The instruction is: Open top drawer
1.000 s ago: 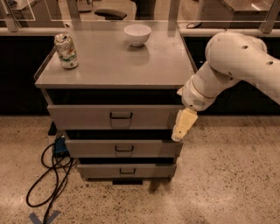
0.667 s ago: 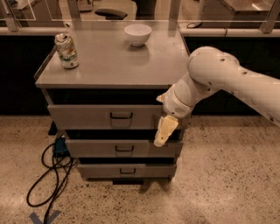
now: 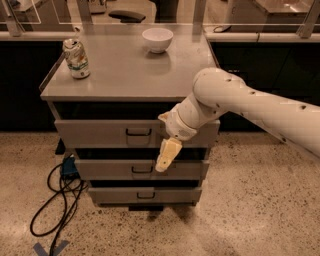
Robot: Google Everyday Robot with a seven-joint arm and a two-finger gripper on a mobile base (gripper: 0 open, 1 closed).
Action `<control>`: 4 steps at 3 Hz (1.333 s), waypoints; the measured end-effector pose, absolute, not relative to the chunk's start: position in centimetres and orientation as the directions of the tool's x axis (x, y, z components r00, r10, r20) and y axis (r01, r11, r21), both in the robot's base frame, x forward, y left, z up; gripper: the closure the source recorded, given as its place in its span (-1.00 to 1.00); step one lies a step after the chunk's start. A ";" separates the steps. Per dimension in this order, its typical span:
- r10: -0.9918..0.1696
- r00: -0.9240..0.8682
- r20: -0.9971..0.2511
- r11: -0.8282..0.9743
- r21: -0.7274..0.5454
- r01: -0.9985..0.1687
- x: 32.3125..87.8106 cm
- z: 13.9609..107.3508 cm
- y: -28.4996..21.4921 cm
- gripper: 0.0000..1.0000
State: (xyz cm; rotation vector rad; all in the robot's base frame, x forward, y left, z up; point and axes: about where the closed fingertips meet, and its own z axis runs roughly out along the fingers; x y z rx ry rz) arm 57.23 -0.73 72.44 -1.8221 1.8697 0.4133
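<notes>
Grey metal top drawer (image 3: 95,134): directly under the bench (image 3: 125,75) top, above two narrower drawers (image 3: 110,169).
Handle (image 3: 138,132): dark, centre front.
Gripper (image 3: 167,155): cream, pointing down, just right of and below the handle.
Grip: apart.

This looks like an office or lab workspace. A grey metal desk (image 3: 125,75) with drawers (image 3: 115,170) stands on a speckled terrazzo floor (image 3: 260,210). Glass partitions (image 3: 45,12) on metal rails run behind it, with an office chair (image 3: 127,15) beyond. Black cables (image 3: 52,205) trail beside it. The pincer (image 3: 167,155) hangs before the drawers.
</notes>
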 end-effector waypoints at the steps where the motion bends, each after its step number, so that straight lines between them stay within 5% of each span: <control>1: -0.838 -0.030 -0.545 0.112 -0.118 -0.987 59.3 69.8 -2.3 -1.00; 4: -0.850 -0.042 -0.524 0.272 -0.371 -0.888 64.8 70.4 -6.2 -1.00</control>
